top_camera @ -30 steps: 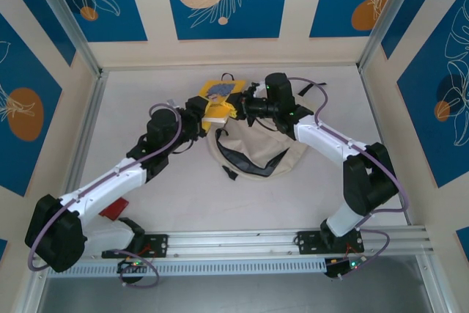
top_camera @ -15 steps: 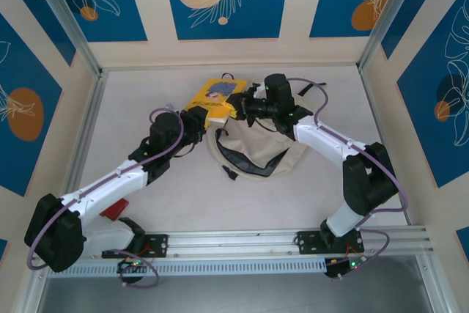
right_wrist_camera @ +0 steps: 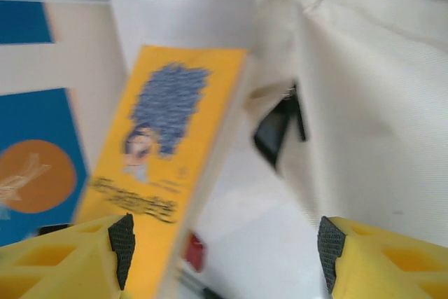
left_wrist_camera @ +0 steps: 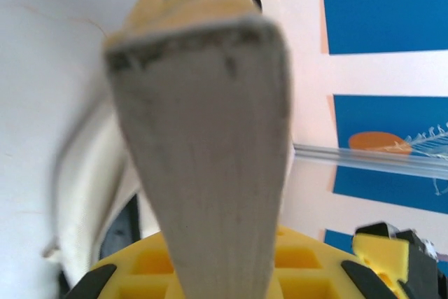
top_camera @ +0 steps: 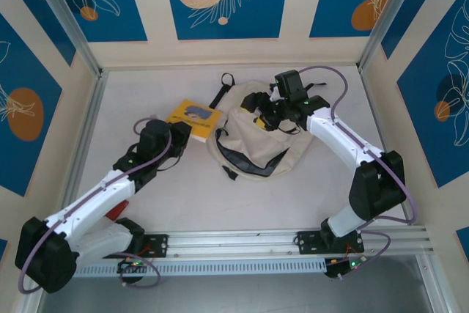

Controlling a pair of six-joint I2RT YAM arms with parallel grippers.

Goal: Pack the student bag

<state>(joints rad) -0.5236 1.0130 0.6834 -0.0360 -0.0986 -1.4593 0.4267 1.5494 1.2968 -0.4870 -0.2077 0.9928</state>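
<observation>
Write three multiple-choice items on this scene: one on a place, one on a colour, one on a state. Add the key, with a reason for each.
1. Where is the yellow book relative to the student bag?
A) inside it
B) beside it, on the left arm's side
C) beneath it

2. What colour is the bag's fabric?
A) red
B) blue
C) cream

3. What state is the right gripper in?
A) open and empty
B) shut on the book
C) shut on a strap

Key:
1 B: the book is outside the bag, gripped by the left gripper.
2 C: the cloth is cream with black trim.
3 A: its fingers stand wide apart with nothing between them.
</observation>
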